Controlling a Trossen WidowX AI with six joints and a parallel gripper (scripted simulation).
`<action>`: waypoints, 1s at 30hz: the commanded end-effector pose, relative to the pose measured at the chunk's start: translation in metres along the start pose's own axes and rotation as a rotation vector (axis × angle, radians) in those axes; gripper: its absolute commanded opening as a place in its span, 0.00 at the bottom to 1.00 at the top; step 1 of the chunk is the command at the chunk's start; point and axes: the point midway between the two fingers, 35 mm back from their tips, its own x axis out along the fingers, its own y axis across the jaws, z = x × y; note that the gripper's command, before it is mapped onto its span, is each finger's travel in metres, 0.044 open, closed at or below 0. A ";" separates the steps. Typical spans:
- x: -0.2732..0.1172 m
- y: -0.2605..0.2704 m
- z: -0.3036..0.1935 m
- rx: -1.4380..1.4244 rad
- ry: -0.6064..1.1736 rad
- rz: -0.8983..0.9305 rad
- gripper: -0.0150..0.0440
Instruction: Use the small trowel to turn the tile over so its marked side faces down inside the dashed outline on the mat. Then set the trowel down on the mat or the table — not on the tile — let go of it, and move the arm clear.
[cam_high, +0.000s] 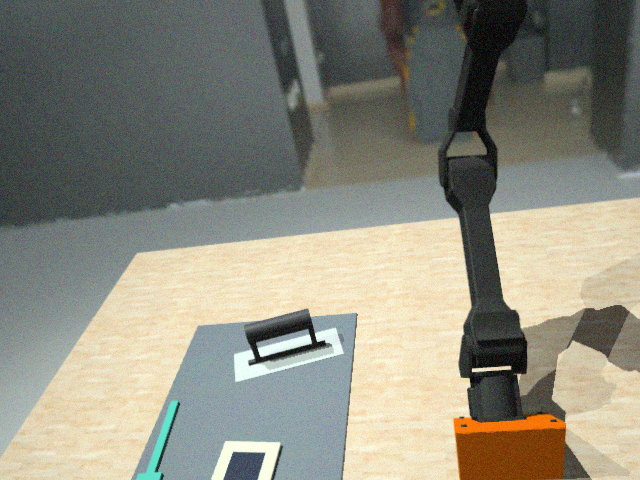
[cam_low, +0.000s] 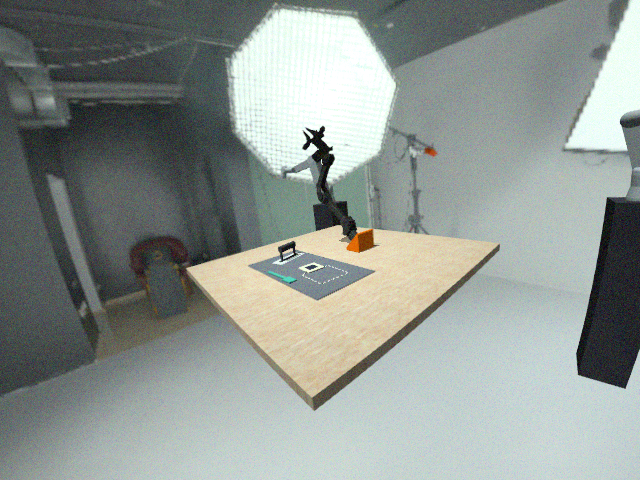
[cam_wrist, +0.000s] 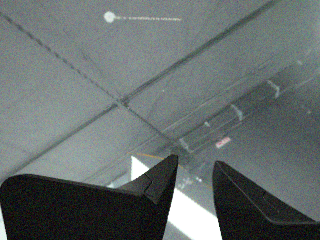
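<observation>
Lying on the mat (cam_high: 305, 408) (cam_low: 336, 286), one trowel (cam_high: 282, 325) (cam_low: 286, 246) stands handle up in the top view, at one o'clock from the one tile (cam_high: 219, 462) (cam_low: 305, 268), marked side up. Its long axis points between two and three o'clock. One teal tool (cam_high: 166, 436) (cam_low: 275, 274) lies at ten. The gripper (cam_low: 303, 138) (cam_wrist: 195, 165), raised, stands narrowly parted, holding and touching nothing.

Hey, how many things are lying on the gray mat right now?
3: a black-handled trowel near one end of the mat, a teal tool along one side, and a tile by the dashed outline.
</observation>
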 end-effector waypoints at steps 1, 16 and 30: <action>0.000 0.000 0.000 0.000 0.000 0.000 0.42; 0.000 0.000 0.000 0.000 0.000 0.000 0.25; 0.000 0.000 0.000 0.000 0.000 0.000 0.30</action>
